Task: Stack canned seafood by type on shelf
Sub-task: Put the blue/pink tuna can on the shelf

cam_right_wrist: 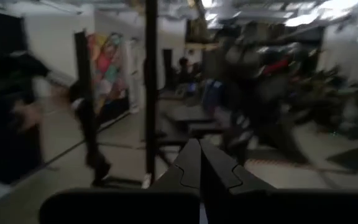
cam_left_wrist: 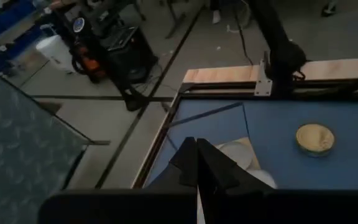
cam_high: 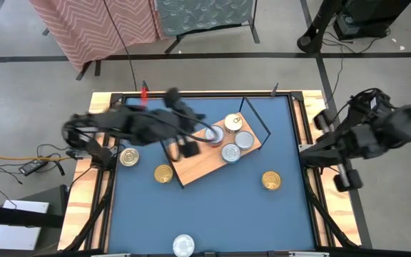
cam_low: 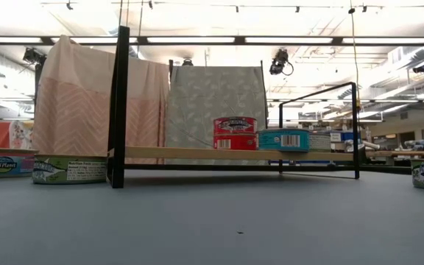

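The light-wood shelf (cam_high: 205,165) lies slantwise on the blue table, with black wire frames at its ends. Several tins stand on it: a gold one (cam_high: 233,123), two silver ones (cam_high: 243,140) (cam_high: 230,153) and one by my left fingertips (cam_high: 216,134). The low view shows a red-labelled stack (cam_low: 235,133) and a blue-labelled tin (cam_low: 283,139) on the board. Gold tins (cam_high: 128,157) (cam_high: 163,173) (cam_high: 271,180) and a silver tin (cam_high: 183,245) rest on the table. My left gripper (cam_high: 204,130) is shut and empty over the shelf's far part (cam_left_wrist: 197,165). My right gripper (cam_right_wrist: 199,165) is shut and empty at the table's right edge.
The table has a raised wooden rim (cam_high: 84,185). The shelf's upright wire frames (cam_low: 119,103) (cam_low: 354,129) stand at both of its ends. Cloth-draped racks (cam_high: 98,25) stand on the floor beyond the far edge. Open blue surface (cam_high: 220,214) lies between the shelf and the near edge.
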